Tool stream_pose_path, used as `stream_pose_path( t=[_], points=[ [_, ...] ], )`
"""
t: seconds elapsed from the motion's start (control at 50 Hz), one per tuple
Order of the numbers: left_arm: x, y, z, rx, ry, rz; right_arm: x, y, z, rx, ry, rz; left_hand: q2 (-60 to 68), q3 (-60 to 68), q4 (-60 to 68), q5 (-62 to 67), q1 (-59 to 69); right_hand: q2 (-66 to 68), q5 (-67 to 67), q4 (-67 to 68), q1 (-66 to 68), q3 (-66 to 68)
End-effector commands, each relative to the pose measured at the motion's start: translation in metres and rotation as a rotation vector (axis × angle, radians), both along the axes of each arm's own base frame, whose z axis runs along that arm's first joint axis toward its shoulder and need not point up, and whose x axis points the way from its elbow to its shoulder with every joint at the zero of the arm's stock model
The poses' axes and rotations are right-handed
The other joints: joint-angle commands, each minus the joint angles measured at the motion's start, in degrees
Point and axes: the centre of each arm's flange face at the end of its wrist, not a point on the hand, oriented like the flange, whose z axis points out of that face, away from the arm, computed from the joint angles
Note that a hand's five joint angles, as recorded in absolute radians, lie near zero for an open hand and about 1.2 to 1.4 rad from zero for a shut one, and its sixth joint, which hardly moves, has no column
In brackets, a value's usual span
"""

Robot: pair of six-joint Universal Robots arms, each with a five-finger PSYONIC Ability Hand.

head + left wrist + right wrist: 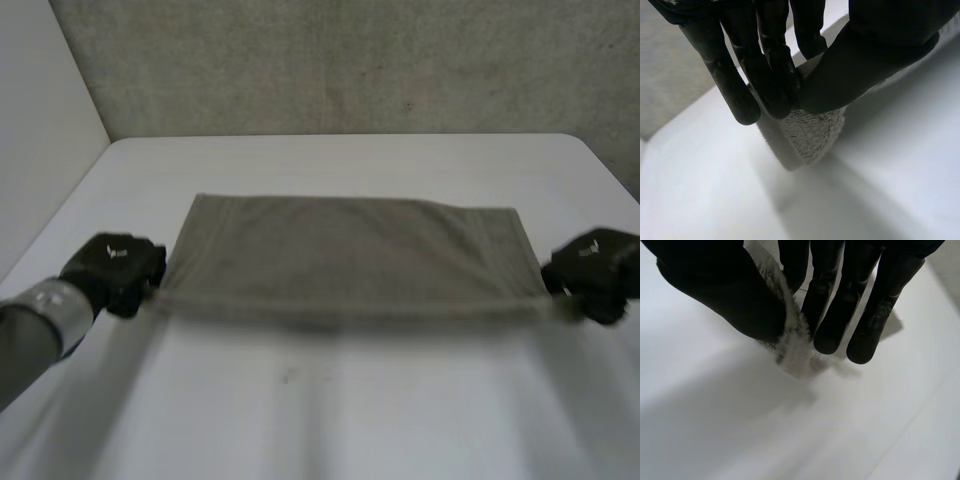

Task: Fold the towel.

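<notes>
- At the middle left of the head view, my left hand point(112, 268) pinches the towel point(345, 255) at its near-left corner. In the left wrist view my straight fingers point(775, 75) press the cloth against the thumb point(865, 65), with a short tab of terry hanging out below the fingertips. The bite looks shallow to me, so a sharp tug could pull the corner free.
- Across the centre of the frame the towel stretches between my two hands. Its near edge seems raised and taut, and its far part lies flat on the tabletop point(330, 420).
- If one hand travels faster than the other, I expect the fold to skew and the edges to miss each other.
- If I draw my hands too far apart or lift too high, the far edge may drag out of place.
- At the middle right, my right hand point(595, 272) pinches the near-right corner. In the right wrist view the cloth is squeezed between thumb point(725, 295) and fingers point(880, 305), with only a narrow strip caught. That strip could slide out under tension and drop this side.
</notes>
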Motion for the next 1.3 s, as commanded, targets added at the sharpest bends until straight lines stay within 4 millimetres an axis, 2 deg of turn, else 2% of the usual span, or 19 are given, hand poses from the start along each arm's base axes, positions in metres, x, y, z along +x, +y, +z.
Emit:
stream_pose_path(
  t=[0.02, 0.14, 0.22, 0.3, 0.34, 0.4, 0.44, 0.5, 0.56, 0.6, 0.7, 0.94, 0.96, 0.98, 1.0, 1.02, 1.08, 1.22, 1.3],
  points=[
    [0.008, 0.034, 0.021, 0.012, -0.007, -0.082, -0.006, 0.018, 0.013, 0.024, 0.018, 0.067, 10.2, 10.3, 10.2, 10.4, 13.4, 10.4, 10.6, 10.3, 0.2, 10.4],
    [0.01, 0.006, 0.029, -0.041, -0.004, -0.071, -0.002, -0.008, 0.022, -0.103, -0.078, 0.041, 10.2, 10.3, 10.2, 10.4, 13.4, 10.4, 10.6, 10.3, 0.2, 10.4],
    [-0.008, -0.019, 0.021, -0.034, 0.007, -0.127, -0.002, -0.043, 0.0, -0.115, -0.109, -0.002, 10.2, 10.3, 10.2, 10.4, 13.4, 10.4, 10.6, 10.3, 0.2, 10.4],
    [-0.024, -0.038, 0.009, -0.026, 0.014, -0.164, 0.012, -0.056, -0.015, -0.107, -0.115, 0.005, 10.2, 10.3, 10.2, 10.4, 13.4, 10.4, 10.6, 10.3, 0.2, 10.4],
    [-0.039, -0.058, -0.001, -0.033, 0.014, -0.19, 0.025, -0.073, -0.03, -0.122, -0.11, -0.006, 10.2, 10.3, 10.2, 10.4, 13.4, 10.4, 10.6, 10.3, 0.2, 10.4],
    [-0.046, -0.069, -0.007, -0.041, 0.01, -0.195, 0.027, -0.083, -0.037, -0.139, -0.108, -0.03, 10.2, 10.3, 10.2, 10.4, 13.4, 10.4, 10.6, 10.3, 0.2, 10.4],
    [-0.058, -0.093, -0.014, -0.075, 0.001, -0.188, 0.027, -0.104, -0.05, -0.185, -0.119, -0.077, 10.2, 10.3, 10.2, 10.4, 13.4, 10.4, 10.6, 10.3, 0.2, 10.4],
    [-0.07, -0.117, -0.018, -0.118, 0.008, -0.17, 0.03, -0.121, -0.059, -0.237, -0.146, -0.104, 10.2, 10.3, 10.2, 10.4, 13.4, 10.4, 10.6, 10.3, 0.2, 10.4],
    [-0.075, -0.128, -0.021, -0.134, 0.017, -0.159, 0.034, -0.127, -0.062, -0.257, -0.163, -0.108, 10.2, 10.3, 10.2, 10.4, 13.4, 10.4, 10.6, 10.3, 0.2, 10.4],
    [-0.081, -0.149, -0.026, -0.166, 0.034, -0.126, 0.04, -0.139, -0.065, -0.3, -0.198, -0.126, 10.2, 10.3, 10.2, 10.4, 13.4, 10.4, 10.6, 10.3, 0.2, 10.4],
    [-0.087, -0.172, -0.035, -0.21, 0.034, -0.088, 0.037, -0.155, -0.063, -0.378, -0.226, -0.184, 10.2, 10.3, 10.2, 10.4, 13.4, 10.4, 10.6, 10.3, 0.2, 10.4],
    [-0.094, -0.188, -0.043, -0.243, 0.036, -0.072, 0.047, -0.164, -0.055, -0.482, -0.262, -0.175, 10.2, 10.3, 10.2, 10.4, 13.4, 10.4, 10.6, 10.3, 0.2, 10.4],
    [-0.094, -0.187, -0.043, -0.24, 0.037, -0.073, 0.046, -0.165, -0.056, -0.484, -0.258, -0.18, 10.2, 10.3, 10.2, 10.4, 13.4, -4.8, -4.7, -5.0, -15.0, -4.9],
    [-0.097, -0.184, -0.045, -0.234, 0.035, -0.079, 0.048, -0.165, -0.059, -0.473, -0.256, -0.178, -39.8, -39.7, -39.7, -39.5, -36.6, -59.6, -59.4, -59.7, -69.8, -59.6],
    [-0.097, -0.184, -0.045, -0.234, 0.035, -0.08, 0.048, -0.165, -0.059, -0.473, -0.256, -0.178, -40.3, -40.2, -40.2, -40.0, -37.1, -59.6, -59.4, -59.7, -69.8, -59.6],
    [-0.101, -0.181, -0.045, -0.235, 0.035, -0.091, 0.053, -0.163, -0.063, -0.46, -0.259, -0.166, -54.8, -54.7, -54.7, -54.5, -51.6, -59.6, -59.4, -59.7, -69.8, -59.6],
    [-0.111, -0.172, -0.044, -0.231, 0.037, -0.115, 0.059, -0.158, -0.059, -0.461, -0.266, -0.152, -59.8, -59.7, -59.8, -59.6, -56.6, -59.6, -59.4, -59.7, -69.8, -59.6],
    [-0.109, -0.161, -0.023, -0.216, 0.044, -0.113, 0.055, -0.147, -0.031, -0.484, -0.314, -0.175, -59.8, -59.7, -59.8, -59.6, -56.6, -59.6, -59.4, -59.7, -69.8, -59.6],
    [-0.098, -0.137, -0.007, -0.136, 0.067, -0.092, 0.052, -0.126, -0.015, -0.469, -0.334, -0.184, -59.8, -59.7, -59.8, -59.6, -56.6, -59.6, -59.4, -59.7, -69.8, -59.6]
  ],
)
